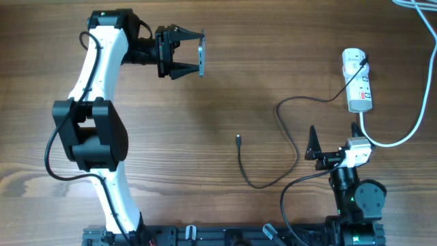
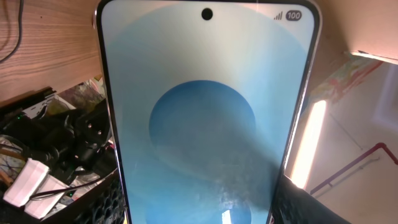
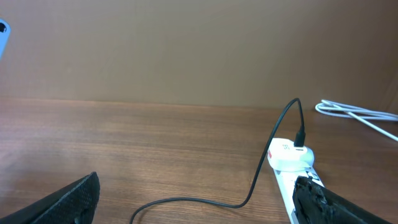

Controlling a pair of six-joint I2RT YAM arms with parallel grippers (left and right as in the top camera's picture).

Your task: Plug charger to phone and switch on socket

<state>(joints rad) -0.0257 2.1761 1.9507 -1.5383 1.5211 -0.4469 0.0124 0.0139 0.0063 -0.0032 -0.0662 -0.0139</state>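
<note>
The left gripper (image 1: 196,53) clamped the phone (image 2: 205,124) on edge, likely to offer its port. The charger (image 1: 237,139) lay loose mid-table, and the right gripper (image 1: 313,149) gaped empty near the socket (image 1: 356,80).

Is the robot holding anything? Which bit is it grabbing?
The left gripper holds the phone by its two long side edges, near the bottom end. The right gripper is open and empty.

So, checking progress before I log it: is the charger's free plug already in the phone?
No: the charger plug lies on the table, well apart from the phone held by the left tool.
</note>
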